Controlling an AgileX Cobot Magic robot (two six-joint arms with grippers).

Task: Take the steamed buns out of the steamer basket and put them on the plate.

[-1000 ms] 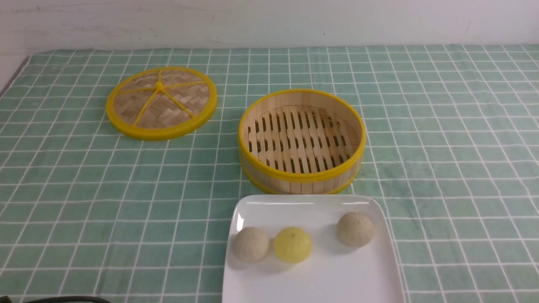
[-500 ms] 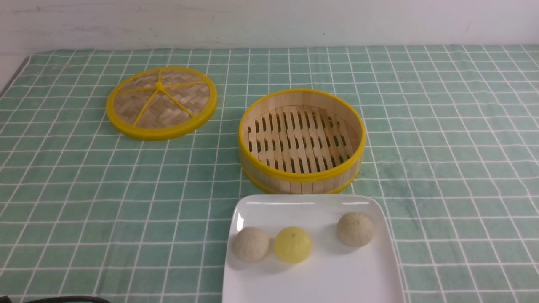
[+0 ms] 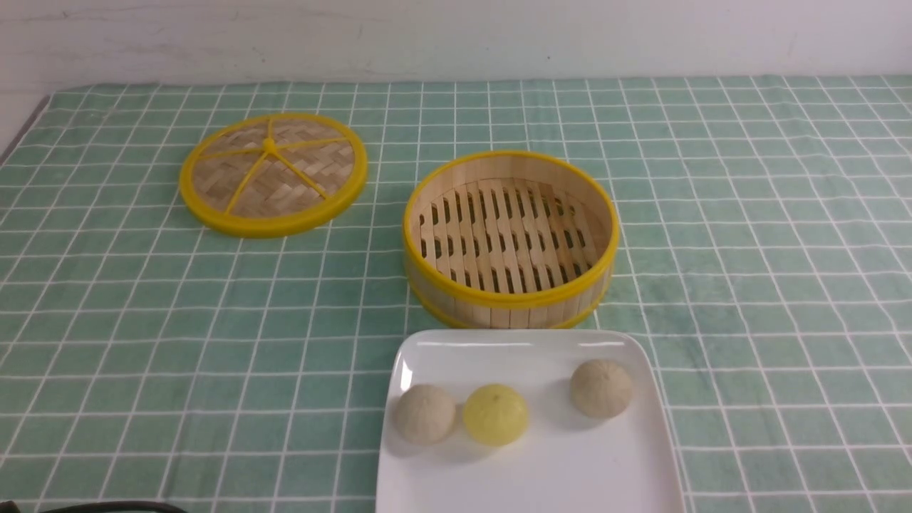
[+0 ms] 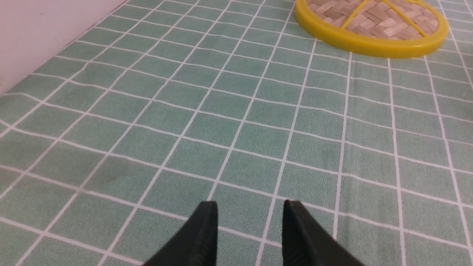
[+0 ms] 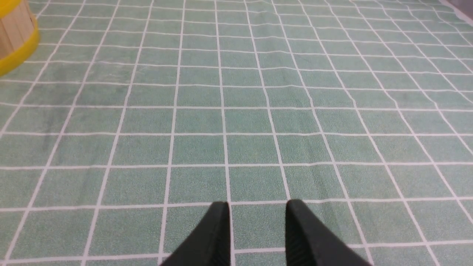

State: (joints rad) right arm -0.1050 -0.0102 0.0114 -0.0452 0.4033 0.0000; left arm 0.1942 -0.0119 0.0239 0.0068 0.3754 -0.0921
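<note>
The three steamed buns [image 3: 496, 414] lie on the white plate [image 3: 527, 470], two pale ones and a yellow one between them, and the steamer basket [image 3: 510, 237] just behind the plate holds nothing. The woven lid [image 3: 273, 173] lies flat on the table [image 3: 748, 235] to the left. The left gripper [image 4: 249, 212] and the right gripper [image 5: 257, 211] both have the jaws apart with nothing between them, above the green checked cloth.

Open cloth [image 3: 748, 235] right of steamer basket [image 3: 510, 303]

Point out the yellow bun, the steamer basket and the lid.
yellow bun [image 3: 496, 414], front view, top of its dome.
steamer basket [image 3: 510, 297], front view, near rim.
lid [image 3: 271, 145], front view, centre hub of the spokes.
</note>
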